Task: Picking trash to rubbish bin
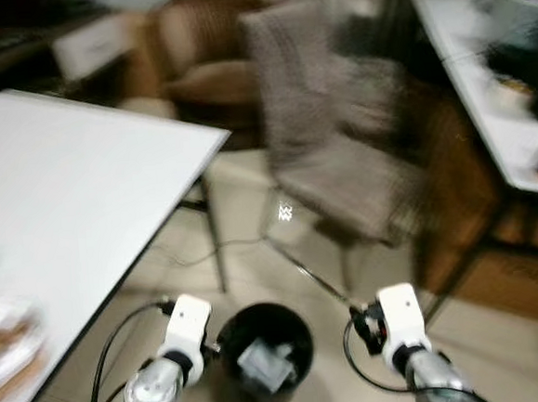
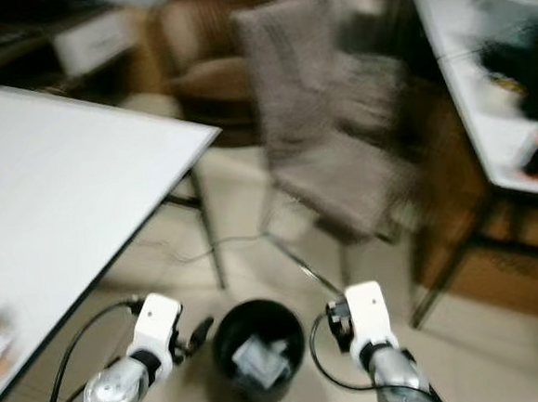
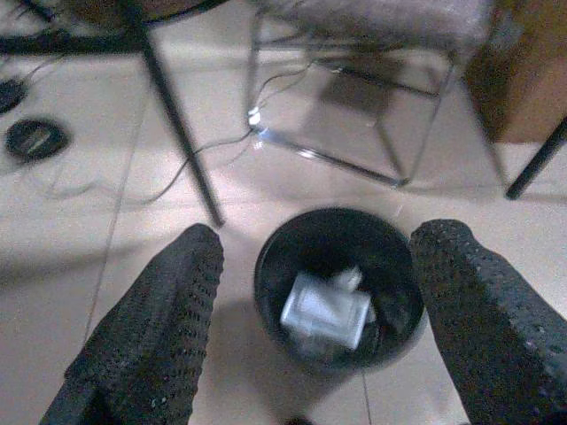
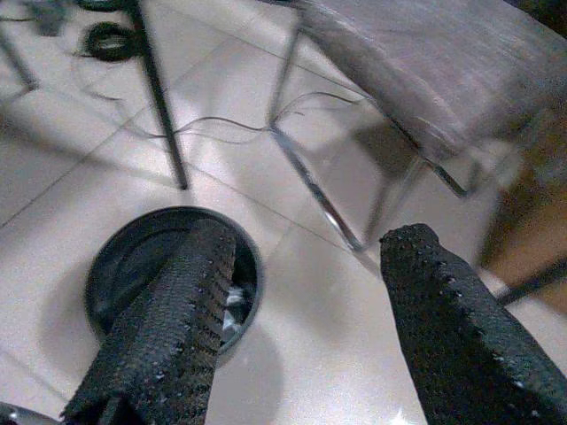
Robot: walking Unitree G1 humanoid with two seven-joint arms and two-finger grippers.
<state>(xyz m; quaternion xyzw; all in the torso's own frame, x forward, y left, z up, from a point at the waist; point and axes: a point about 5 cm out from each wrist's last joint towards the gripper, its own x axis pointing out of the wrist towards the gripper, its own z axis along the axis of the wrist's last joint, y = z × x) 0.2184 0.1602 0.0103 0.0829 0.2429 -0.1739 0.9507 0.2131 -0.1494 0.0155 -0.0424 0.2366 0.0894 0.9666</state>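
A round black rubbish bin (image 1: 265, 352) stands on the pale tiled floor (image 3: 80, 221) directly in front of the robot, between its two silver arms. Inside the bin lies the trash (image 3: 324, 308), a crumpled whitish packet resting on the bottom with a smaller scrap beside it. The left gripper (image 3: 323, 292) hangs above the bin with its jaws spread wide and nothing between them; its two black fingers (image 3: 164, 319) frame the bin's rim on either side in the left wrist view. The right gripper (image 4: 310, 301) is also released and empty, held just to the side of the bin, so that one of its fingers (image 4: 177, 319) overlaps the bin's rim in the right wrist view and the other sits over bare floor. To the robot's left a white counter (image 1: 64, 198) on thin black legs reaches toward the bin, with something blurred at its near edge that cannot be made out. Beyond the bin stands a grey upholstered chair (image 1: 339, 149) on a chrome frame, and a thin cable (image 3: 221, 146) trails across the tiles near its legs. A second white counter (image 2: 486, 119) with dark and orange items, too blurred to tell, is at the far right.
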